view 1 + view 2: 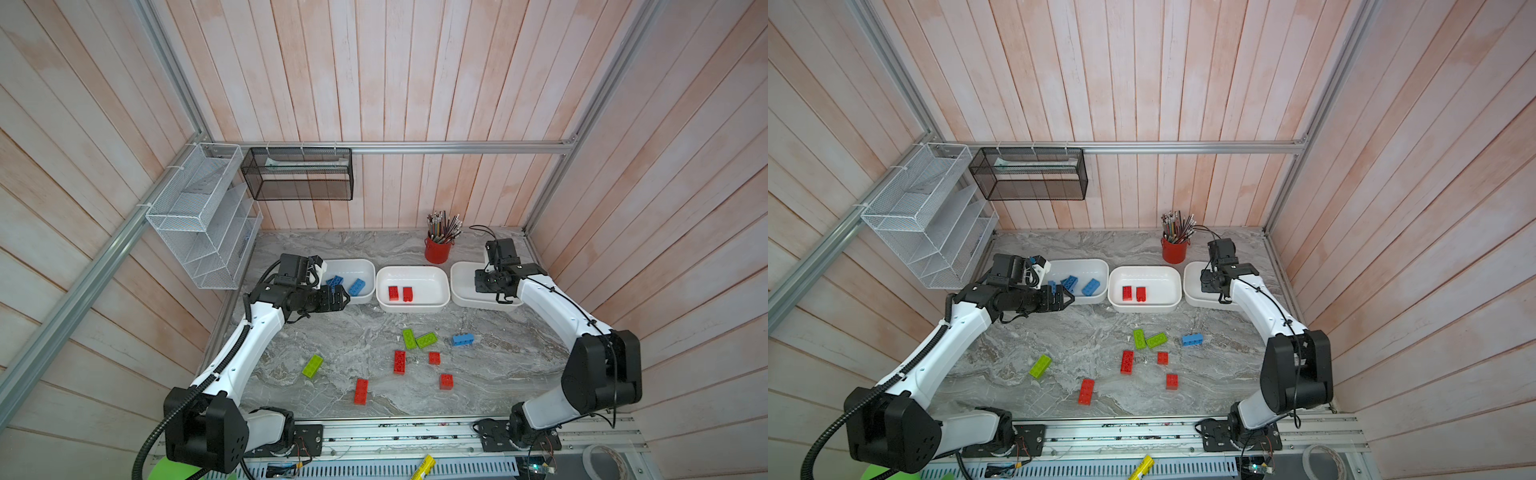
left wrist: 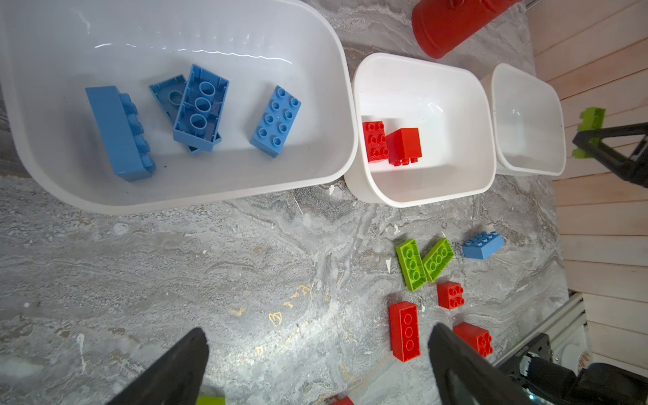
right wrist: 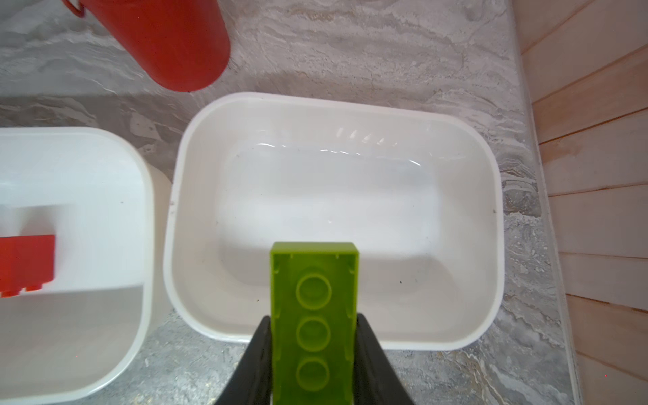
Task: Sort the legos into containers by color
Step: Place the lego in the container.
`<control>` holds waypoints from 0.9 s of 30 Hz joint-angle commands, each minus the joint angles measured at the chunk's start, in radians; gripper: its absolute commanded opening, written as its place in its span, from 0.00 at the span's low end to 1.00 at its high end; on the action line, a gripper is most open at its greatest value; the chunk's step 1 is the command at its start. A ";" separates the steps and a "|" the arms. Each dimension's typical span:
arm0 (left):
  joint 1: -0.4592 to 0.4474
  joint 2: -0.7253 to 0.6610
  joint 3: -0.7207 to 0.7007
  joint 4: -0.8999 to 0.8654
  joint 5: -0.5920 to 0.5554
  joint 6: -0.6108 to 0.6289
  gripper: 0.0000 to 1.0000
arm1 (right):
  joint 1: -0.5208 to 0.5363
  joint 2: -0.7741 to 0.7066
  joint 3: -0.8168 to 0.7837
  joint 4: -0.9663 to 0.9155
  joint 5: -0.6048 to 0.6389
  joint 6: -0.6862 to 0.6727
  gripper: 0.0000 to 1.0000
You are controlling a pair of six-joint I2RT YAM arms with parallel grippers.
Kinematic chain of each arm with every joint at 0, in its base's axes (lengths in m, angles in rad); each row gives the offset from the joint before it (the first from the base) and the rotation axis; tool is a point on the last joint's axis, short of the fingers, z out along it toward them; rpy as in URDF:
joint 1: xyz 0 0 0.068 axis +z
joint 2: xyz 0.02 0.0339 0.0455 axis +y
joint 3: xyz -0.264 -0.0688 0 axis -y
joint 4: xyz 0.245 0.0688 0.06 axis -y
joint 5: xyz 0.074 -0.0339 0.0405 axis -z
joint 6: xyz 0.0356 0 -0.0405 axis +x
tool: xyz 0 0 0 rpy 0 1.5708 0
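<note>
My right hand [image 3: 314, 319] pinches a lime green lego [image 3: 314, 280] by its long sides, over the near rim of the far-right container [image 3: 315, 101]. The brick's long axis runs in line with my fingers. It sticks out past the tips toward that tub, with its hollow underside facing my wrist camera.

My left hand [image 2: 319, 333] is spread wide and hovers at the near edge of the far-left container [image 1: 365, 266], which holds four blue legos [image 2: 275, 121]. The middle container [image 1: 415, 270] holds two red legos [image 1: 393, 293].

Eight more lie loose on the desk [image 1: 353, 332]:
- a green pair [image 1: 409, 338] meeting in a V
- a blue brick [image 1: 462, 340] lying left-right
- two long red bricks [image 1: 399, 362] lying roughly near-far
- two short red bricks [image 1: 434, 358]
- a lone green brick [image 1: 312, 366] set diagonally
</note>
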State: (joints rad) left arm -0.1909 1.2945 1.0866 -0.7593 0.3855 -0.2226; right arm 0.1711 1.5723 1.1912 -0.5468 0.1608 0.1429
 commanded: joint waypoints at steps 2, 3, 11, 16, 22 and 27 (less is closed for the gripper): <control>-0.006 0.008 0.028 0.019 0.013 -0.003 1.00 | -0.041 0.116 0.059 0.041 -0.088 -0.060 0.24; -0.007 0.006 0.027 0.021 0.014 -0.003 1.00 | -0.048 0.139 0.070 0.044 -0.095 -0.060 0.24; -0.007 -0.011 0.009 0.006 -0.023 0.009 1.00 | -0.061 0.291 0.131 0.063 -0.100 -0.072 0.26; -0.006 -0.006 -0.004 0.010 -0.023 0.010 1.00 | -0.061 0.347 0.155 0.054 -0.106 -0.077 0.29; -0.007 0.000 0.007 0.001 -0.036 0.024 1.00 | -0.062 0.367 0.171 0.040 -0.109 -0.089 0.37; -0.003 0.012 0.017 -0.013 -0.047 0.041 1.00 | -0.059 0.382 0.214 -0.009 -0.110 -0.108 0.48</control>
State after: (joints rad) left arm -0.1928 1.2980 1.0866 -0.7635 0.3573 -0.2096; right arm 0.1150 1.9339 1.3651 -0.5133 0.0570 0.0494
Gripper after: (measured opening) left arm 0.998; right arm 0.469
